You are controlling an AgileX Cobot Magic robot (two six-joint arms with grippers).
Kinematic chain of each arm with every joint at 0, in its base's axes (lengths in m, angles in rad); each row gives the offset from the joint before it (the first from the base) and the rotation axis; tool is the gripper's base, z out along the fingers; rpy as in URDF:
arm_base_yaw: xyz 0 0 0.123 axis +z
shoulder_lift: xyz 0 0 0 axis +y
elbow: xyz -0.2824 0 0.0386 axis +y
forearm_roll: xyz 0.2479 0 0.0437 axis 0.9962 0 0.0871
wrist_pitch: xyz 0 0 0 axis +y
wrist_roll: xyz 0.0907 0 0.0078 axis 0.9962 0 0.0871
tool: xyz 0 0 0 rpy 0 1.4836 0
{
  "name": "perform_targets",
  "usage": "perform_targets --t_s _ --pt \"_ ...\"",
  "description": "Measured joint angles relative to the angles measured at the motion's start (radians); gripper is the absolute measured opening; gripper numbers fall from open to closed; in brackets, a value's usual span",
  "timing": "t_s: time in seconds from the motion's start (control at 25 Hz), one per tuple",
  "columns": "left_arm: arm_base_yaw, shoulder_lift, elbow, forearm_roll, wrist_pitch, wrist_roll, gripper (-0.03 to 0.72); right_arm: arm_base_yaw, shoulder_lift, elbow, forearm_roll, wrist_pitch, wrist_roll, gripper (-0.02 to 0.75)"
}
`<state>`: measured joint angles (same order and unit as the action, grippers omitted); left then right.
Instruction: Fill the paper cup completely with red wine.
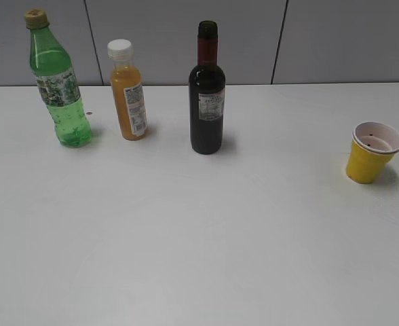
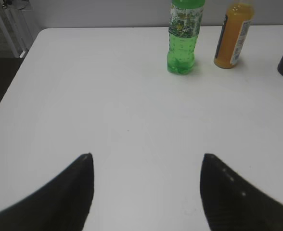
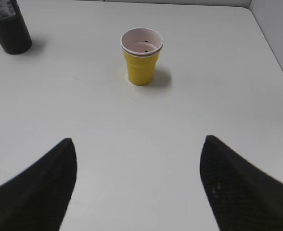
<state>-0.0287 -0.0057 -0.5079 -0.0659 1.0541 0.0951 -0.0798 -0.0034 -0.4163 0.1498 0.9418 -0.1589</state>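
The white desk [image 1: 199, 258] carries a row of three bottles at the back: green soda bottle [image 1: 59, 85], then orange juice bottle [image 1: 127, 92] and red wine. The paper cup [image 1: 372, 153] stands upright well apart to the right, apparently leaving pouring room. The left claw [image 2: 146, 192] and right claw [image 3: 136, 185] hover well above the desk, spread open, holding nothing.
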Motion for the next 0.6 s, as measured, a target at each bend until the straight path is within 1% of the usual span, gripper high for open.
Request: perform_targets --t_s 0.36,0.6 --pt "0.000 0.000 0.000 0.000 0.000 0.000 0.519 0.000 0.004 -0.005 0.007 -0.001 0.000 0.605" --pt "0.000 0.000 0.000 0.000 0.000 0.000 0.519 0.000 0.079 -0.021 0.019 -0.118 0.000 0.605"
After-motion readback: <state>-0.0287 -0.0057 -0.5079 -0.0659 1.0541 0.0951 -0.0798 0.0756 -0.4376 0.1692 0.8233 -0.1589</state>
